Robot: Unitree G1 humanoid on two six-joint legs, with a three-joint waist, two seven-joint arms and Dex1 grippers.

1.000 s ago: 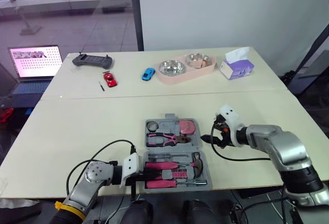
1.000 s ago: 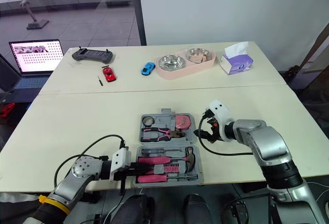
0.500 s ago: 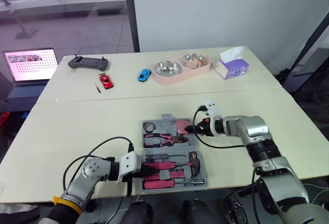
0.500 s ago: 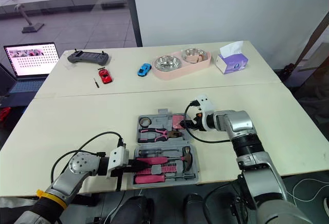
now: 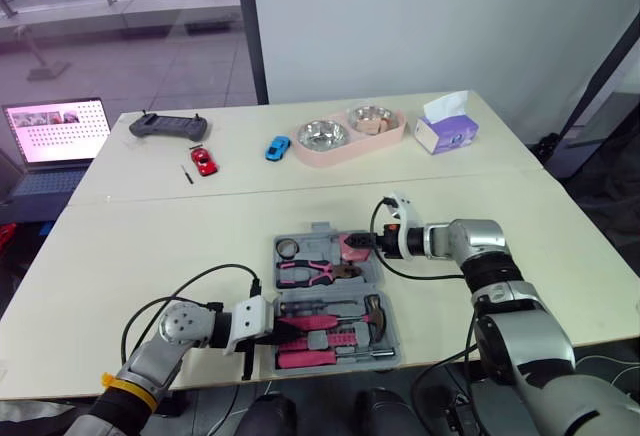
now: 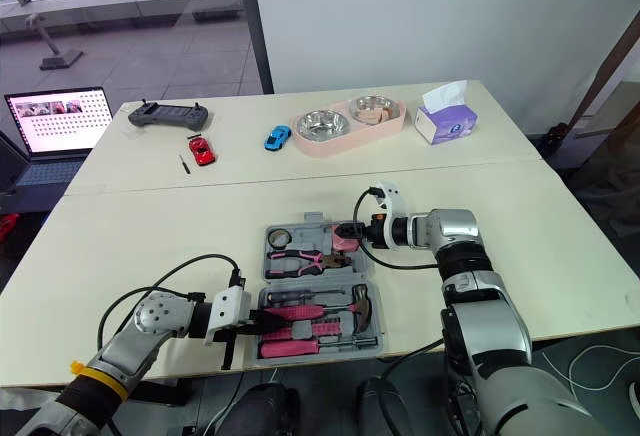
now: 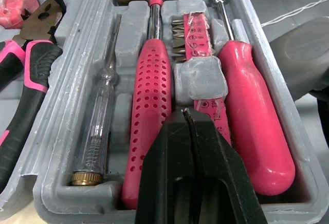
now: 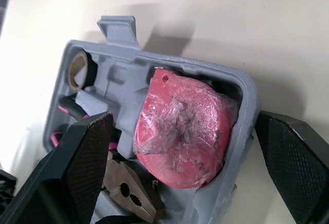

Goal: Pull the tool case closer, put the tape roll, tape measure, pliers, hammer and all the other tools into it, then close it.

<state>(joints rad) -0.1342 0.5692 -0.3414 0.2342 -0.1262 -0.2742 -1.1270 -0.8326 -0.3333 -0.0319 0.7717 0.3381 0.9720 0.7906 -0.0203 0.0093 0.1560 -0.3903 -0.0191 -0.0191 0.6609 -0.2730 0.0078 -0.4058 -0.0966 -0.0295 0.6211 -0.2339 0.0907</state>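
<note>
The grey tool case (image 5: 325,291) lies open near the table's front edge. Its far half holds the tape roll (image 5: 289,248), the pink-handled pliers (image 5: 312,274) and the pink tape measure (image 8: 180,131). Its near half holds the hammer (image 7: 151,75), a pink screwdriver (image 7: 247,106), a clear tester screwdriver (image 7: 100,121) and a strip of bits (image 7: 190,34). My left gripper (image 5: 268,328) is shut, low over the near half's left end, above the hammer handle. My right gripper (image 5: 372,243) is open at the far half's right wall (image 8: 247,95), one finger over the tray and the other outside it.
Along the far side of the table stand a pink double bowl (image 5: 345,136), a tissue box (image 5: 445,131), a blue toy car (image 5: 275,146), a red toy car (image 5: 204,160) and a game controller (image 5: 167,126). A laptop (image 5: 55,131) sits off the table's left.
My right gripper has moved left from the bare table to the right wall of the case's far half. The left gripper stays at the near half. The camera has shifted.
</note>
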